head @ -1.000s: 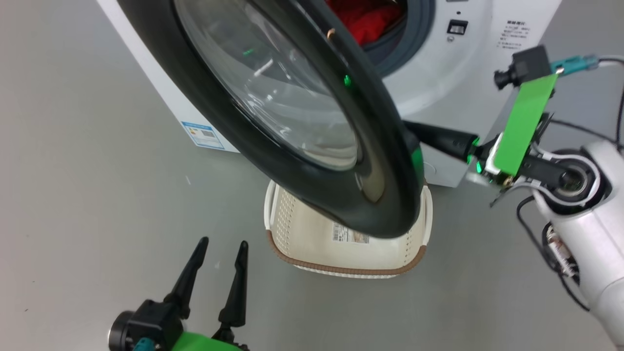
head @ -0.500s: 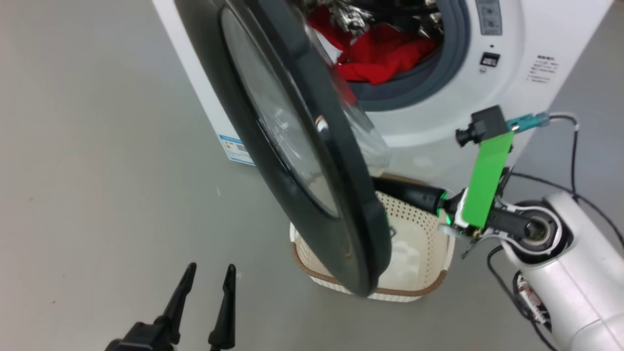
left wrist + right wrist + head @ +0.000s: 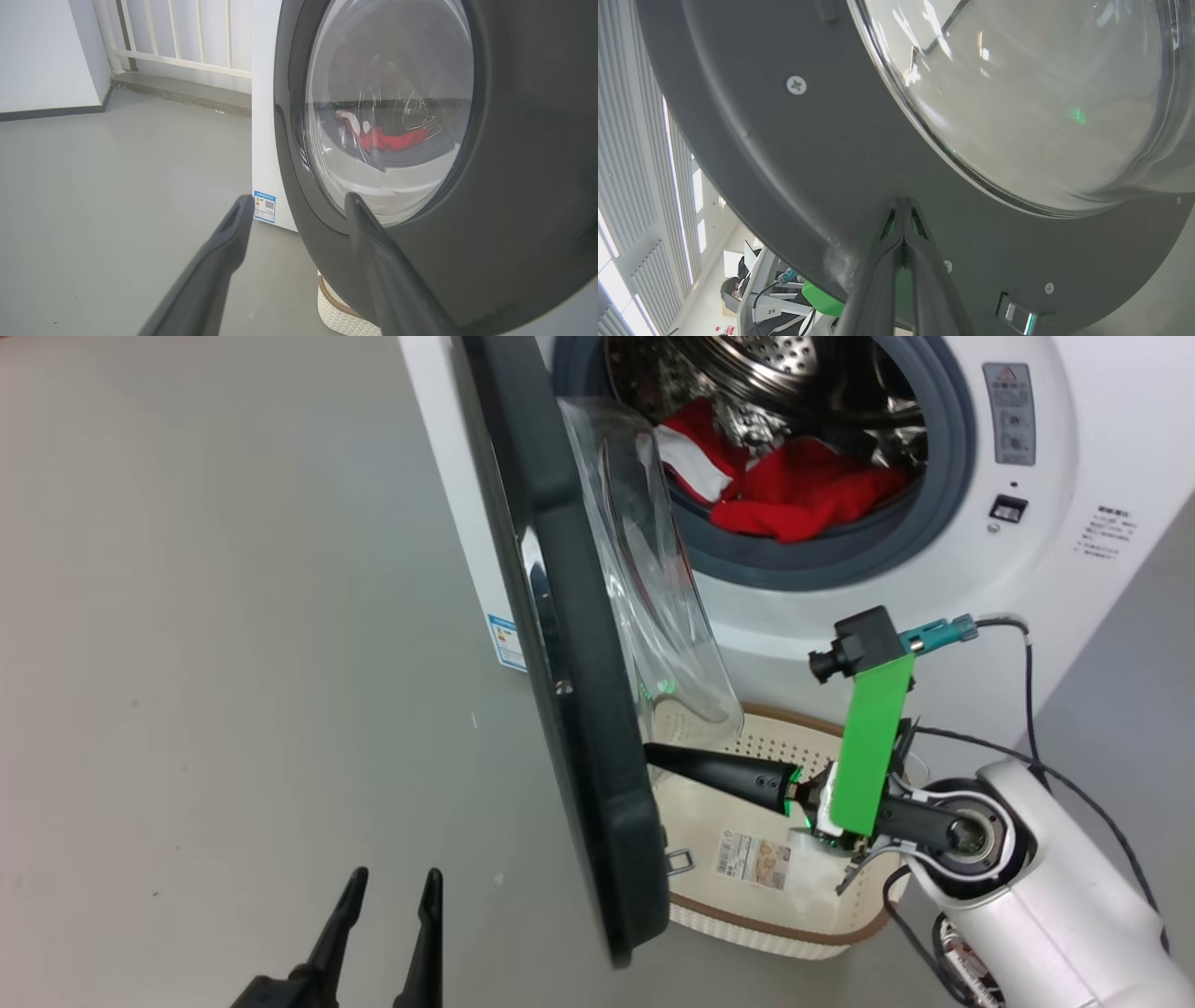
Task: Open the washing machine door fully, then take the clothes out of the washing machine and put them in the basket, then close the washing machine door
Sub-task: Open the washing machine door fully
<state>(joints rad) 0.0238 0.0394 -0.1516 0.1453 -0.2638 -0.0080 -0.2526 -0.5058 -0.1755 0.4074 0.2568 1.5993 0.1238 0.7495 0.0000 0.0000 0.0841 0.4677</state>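
head, door: washing machine door (image 3: 579, 709) edge-on at centre frame, swung out from the washing machine (image 3: 1074, 448) at upper right.
head, clothes: red clothes (image 3: 803, 490) in the drum, top centre.
head, basket: basket (image 3: 775, 917) on the floor, lower centre, partly behind the door.
head, right tool: right tool (image 3: 653, 753) fingers together, tip at the door's inner face, over the basket.
head, left tool: left tool (image 3: 394, 877) fingers apart, bottom left, holding nothing.
left wrist: left tool (image 3: 299, 199) spread, facing the door's outer ring; clothes visible through the glass.
right wrist: right tool (image 3: 903, 203) fingers pressed together, tips on the dark inner ring below the glass bowl (image 3: 1017, 93).
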